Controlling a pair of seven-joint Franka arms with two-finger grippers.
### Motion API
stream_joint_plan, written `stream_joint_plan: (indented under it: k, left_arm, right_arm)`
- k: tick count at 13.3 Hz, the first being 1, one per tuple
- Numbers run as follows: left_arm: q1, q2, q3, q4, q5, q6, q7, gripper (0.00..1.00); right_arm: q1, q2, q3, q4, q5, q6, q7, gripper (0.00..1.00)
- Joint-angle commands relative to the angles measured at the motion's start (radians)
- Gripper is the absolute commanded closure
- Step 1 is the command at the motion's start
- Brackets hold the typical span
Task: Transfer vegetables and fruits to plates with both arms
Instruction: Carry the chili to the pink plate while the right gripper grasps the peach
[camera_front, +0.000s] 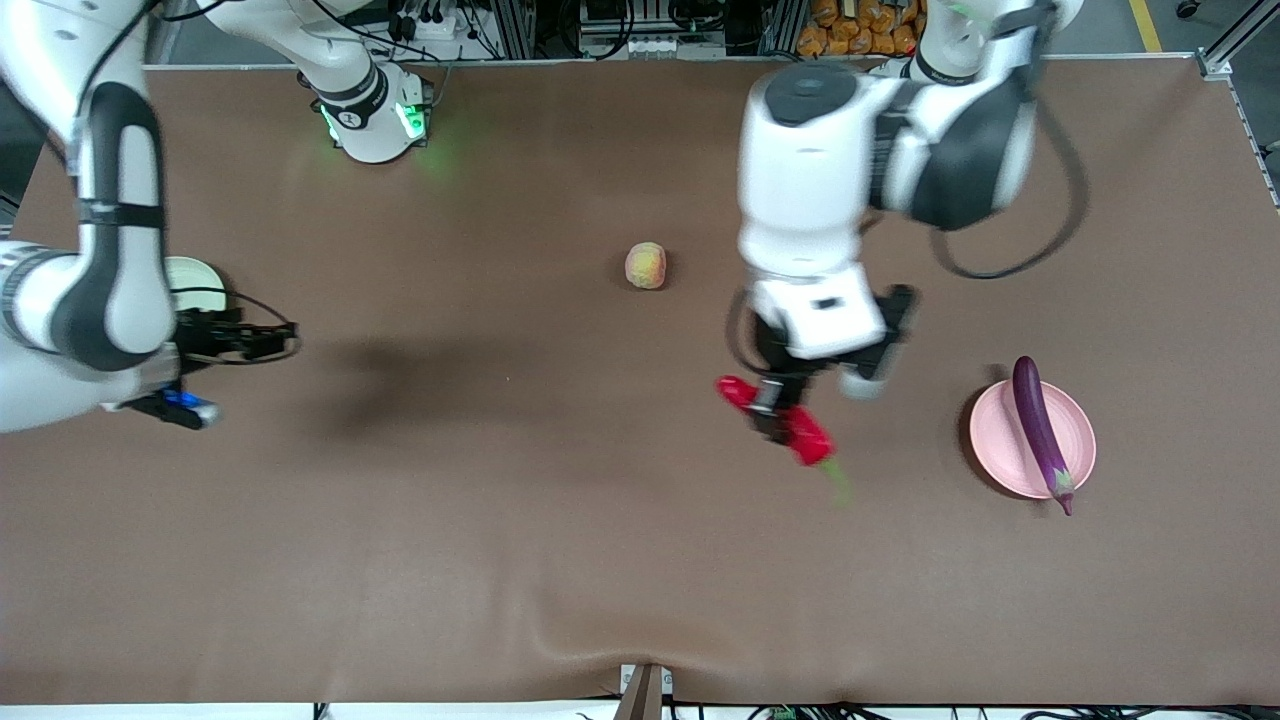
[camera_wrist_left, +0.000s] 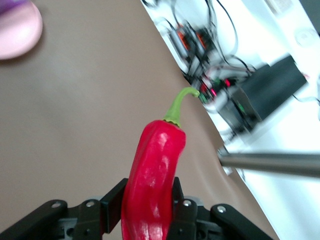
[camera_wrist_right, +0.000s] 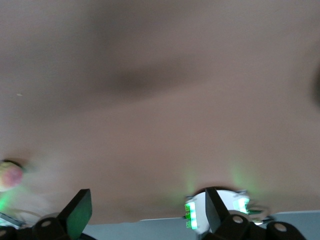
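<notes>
- Brown table (camera_front: 560, 560): peach (camera_front: 645, 265) mid-table; eggplant (camera_front: 1040, 432) on pink plate (camera_front: 1000, 440).
- Left gripper (camera_front: 778, 412) clamps red chili pepper (camera_front: 790, 425) in the air; it may slip sideways.
- Right gripper (camera_front: 165, 400) gapes empty beside green plate (camera_front: 200, 282).

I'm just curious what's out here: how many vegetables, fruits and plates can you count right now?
Vegetables: 2, the chili pepper held by the left hand and the eggplant lying on the pink plate.
Fruits: 1, the peach; no apple shows.
Plates: 2, pink and the pale green plate.
Total: 5
</notes>
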Motion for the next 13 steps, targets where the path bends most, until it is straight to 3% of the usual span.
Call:
stream_joint_plan:
  k: [1,5,9,13]
  left_arm:
    - [0.079,-0.036,-0.014,-0.047,-0.014,-0.041,0.039,1.00]
    - [0.203,-0.033,-0.019,-0.103,-0.015,-0.051,0.209,1.00]
    - [0.239,-0.025,-0.019,-0.145,-0.015,-0.051,0.310,1.00]
    - [0.240,-0.012,-0.017,-0.163,-0.014,-0.050,0.318,1.00]
  right_arm:
    - [0.117,-0.038,-0.011,-0.044,0.064,0.044,0.184,0.00]
    - [0.295,-0.036,-0.003,-0.096,0.148,0.202,0.446,0.00]
    - [0.490,-0.026,0.000,-0.128,0.203,0.357,0.623,0.00]
    - [0.621,-0.024,0.066,-0.176,0.230,0.541,0.680,0.00]
